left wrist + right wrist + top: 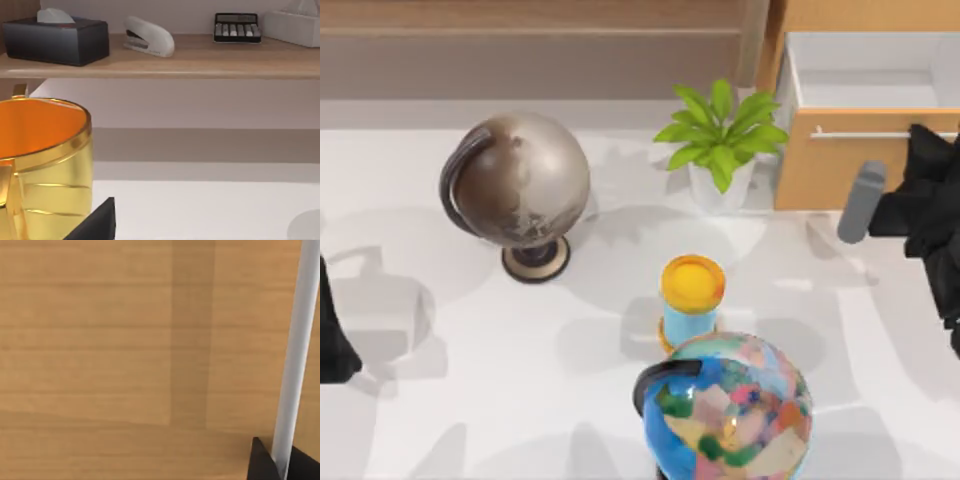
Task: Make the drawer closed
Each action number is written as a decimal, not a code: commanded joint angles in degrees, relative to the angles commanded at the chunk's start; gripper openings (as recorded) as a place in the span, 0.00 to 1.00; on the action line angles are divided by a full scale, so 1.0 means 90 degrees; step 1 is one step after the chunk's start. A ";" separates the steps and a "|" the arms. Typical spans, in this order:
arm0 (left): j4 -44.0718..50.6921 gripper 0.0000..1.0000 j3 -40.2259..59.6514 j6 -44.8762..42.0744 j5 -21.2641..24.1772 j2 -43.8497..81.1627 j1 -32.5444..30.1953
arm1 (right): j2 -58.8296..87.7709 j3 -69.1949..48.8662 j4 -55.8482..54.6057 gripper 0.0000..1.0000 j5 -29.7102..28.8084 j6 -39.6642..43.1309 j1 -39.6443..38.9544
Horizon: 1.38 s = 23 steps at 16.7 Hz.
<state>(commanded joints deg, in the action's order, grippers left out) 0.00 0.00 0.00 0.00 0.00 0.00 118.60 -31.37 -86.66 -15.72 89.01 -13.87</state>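
The drawer [865, 160] stands pulled out at the table's back right. Its light wooden front faces the table, a thin silver bar handle [880, 133] runs across it, and its white inner walls [865, 70] are exposed behind. My right gripper [923, 150] is against the right part of that front, at the handle. In the right wrist view the wooden front [125, 340] is very close, with the silver handle [300, 340] crossing it right at my right gripper [282, 465]. My left arm [332, 330] stays parked at the table's left edge.
A potted plant [722, 140] stands just left of the drawer. A grey globe [520, 185], a yellow-topped blue cylinder [692, 300] and a colourful globe [730, 410] are on the table. The left wrist view has a golden mug [45, 165] and a shelf [200, 62] of desk items.
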 joint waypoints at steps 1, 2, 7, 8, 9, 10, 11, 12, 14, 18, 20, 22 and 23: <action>0.0000 1.00 0.0000 0.0000 0.0000 0.0000 0.0000 | 0.0017 -0.0053 0.0035 0.00 0.0014 0.0000 0.0015; 0.0000 1.00 0.0000 0.0000 0.0000 0.0000 0.0000 | 0.0019 -0.0059 0.0039 0.00 0.0016 0.0000 0.0017; 0.0000 1.00 0.0000 0.0000 0.0000 0.0000 0.0000 | 0.0019 -0.0121 0.0075 0.00 0.0020 -0.0015 -0.0005; 0.0000 1.00 0.0000 0.0000 0.0000 0.0000 0.0000 | 0.0056 -0.0240 0.0133 0.00 0.0042 -0.0011 0.0012; 0.0000 1.00 0.0000 0.0000 0.0000 0.0000 0.0000 | 0.0112 -0.0390 0.0218 0.00 0.0070 -0.0008 0.0036; 0.0000 1.00 0.0000 0.0000 0.0000 0.0000 0.0000 | 0.0183 -0.0563 0.0324 0.00 0.0101 -0.0006 0.0067; 0.0000 1.00 0.0000 0.0000 0.0000 0.0000 0.0000 | 0.0263 -0.0749 0.0441 0.00 0.0133 -0.0006 0.0102; 0.0000 1.00 0.0000 0.0000 0.0000 0.0000 0.0000 | 0.0347 -0.0942 0.0564 0.00 0.0165 -0.0009 0.0139; 0.0000 1.00 0.0000 0.0000 0.0000 0.0000 0.0000 | 0.0505 -0.1312 0.0798 0.00 0.0227 -0.0012 0.0211; 0.0000 1.00 0.0000 0.0000 0.0000 0.0000 0.0000 | 0.0677 -0.1721 0.1051 0.00 0.0296 -0.0008 0.0289; 0.0000 1.00 0.0000 0.0000 0.0000 0.0000 0.0000 | 0.0677 -0.1721 0.1051 0.00 0.0296 -0.0008 0.0289; 0.0000 1.00 0.0000 0.0000 0.0000 0.0000 0.0000 | 0.0657 -0.1705 0.1056 0.00 0.0285 -0.0024 0.0265; 0.0000 1.00 0.0000 0.0000 0.0000 0.0000 0.0000 | 0.0665 -0.1780 0.1080 0.00 0.0286 -0.0023 0.0282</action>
<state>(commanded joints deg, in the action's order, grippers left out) 0.00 0.00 0.00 0.00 0.00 0.00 124.58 -47.38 -76.95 -13.14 88.81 -11.33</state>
